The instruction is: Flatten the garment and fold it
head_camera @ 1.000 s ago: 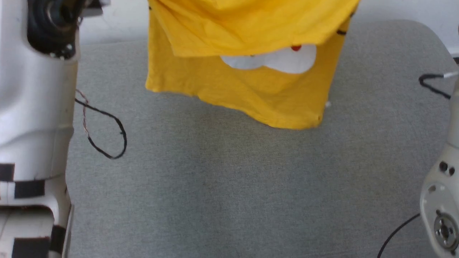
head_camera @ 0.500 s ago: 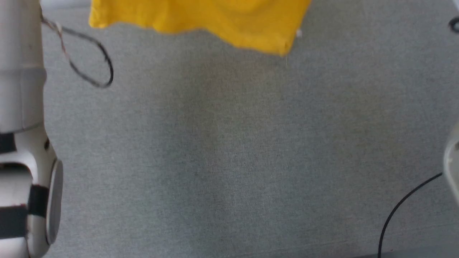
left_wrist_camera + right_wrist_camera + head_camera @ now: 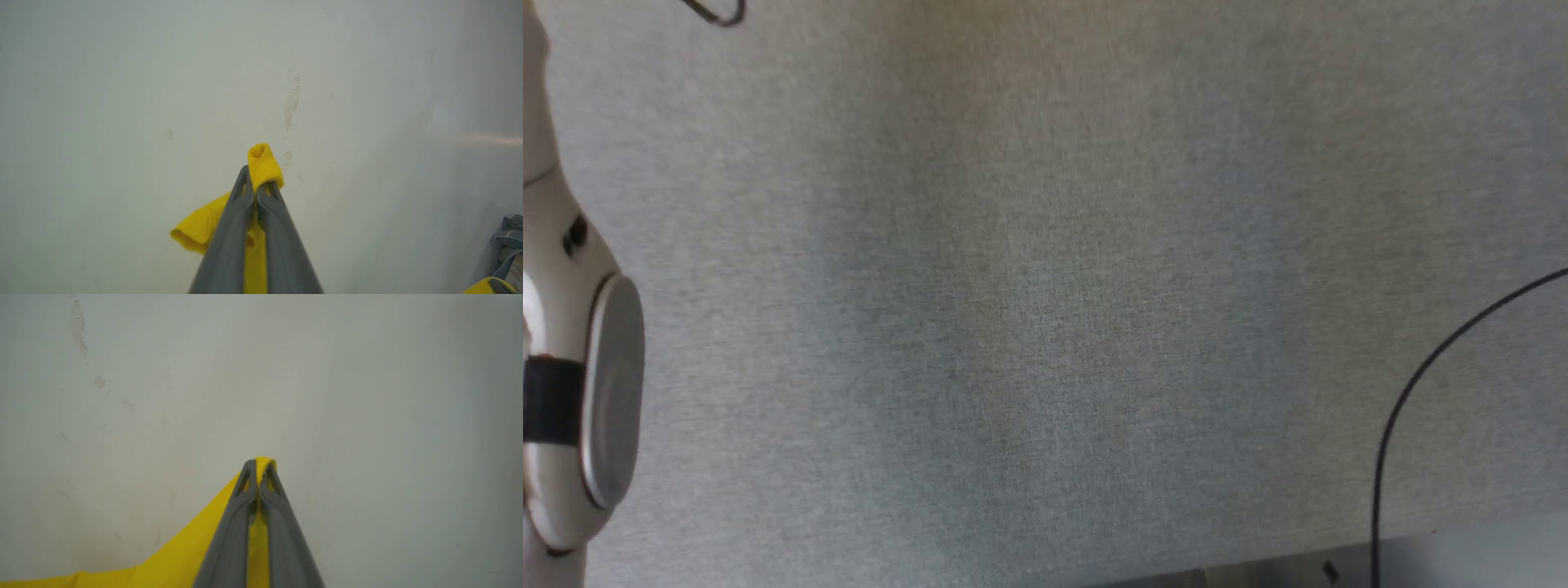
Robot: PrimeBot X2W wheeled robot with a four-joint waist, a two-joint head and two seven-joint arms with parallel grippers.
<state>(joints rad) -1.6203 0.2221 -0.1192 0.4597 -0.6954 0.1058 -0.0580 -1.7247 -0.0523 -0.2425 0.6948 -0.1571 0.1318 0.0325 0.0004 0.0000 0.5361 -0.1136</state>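
While the left gripper (image 3: 258, 179) clamps down, its jaws are pressed tight together with no gap at all, and a fold of the garment (image 3: 196, 230) is caught between them. A small yellow nub of that cloth pokes out past the tips, just below the peeled patch (image 3: 291, 104) on the pale wall (image 3: 122, 81). The rest of the mustard fabric droops down and away from that patch, bunching in a soft roll beside the gripper.

Over to the right gripper (image 3: 258, 467), and it's the same story: jaws closed right up on a pinch of yellow, a sliver of cloth peeking over the tips. From this wrist the peeled patch sits well away, high up and off to one side. The garment runs taut from the tips as a long yellow slope on the patch's side, falling toward the bottom edge of the picture. Both grippers hold the garment up in front of the wall.

Far from the patch, at the lower corner of the left wrist view, a crumple of grey cloth (image 3: 508, 241) shows, with another scrap of yellow just beneath it. Down in the head view a grey fabric surface (image 3: 1045, 294) spreads wide, with a rounded pale joint of the left arm (image 3: 580, 392) at its edge, and a thin black cable (image 3: 1401, 408) curves over it.
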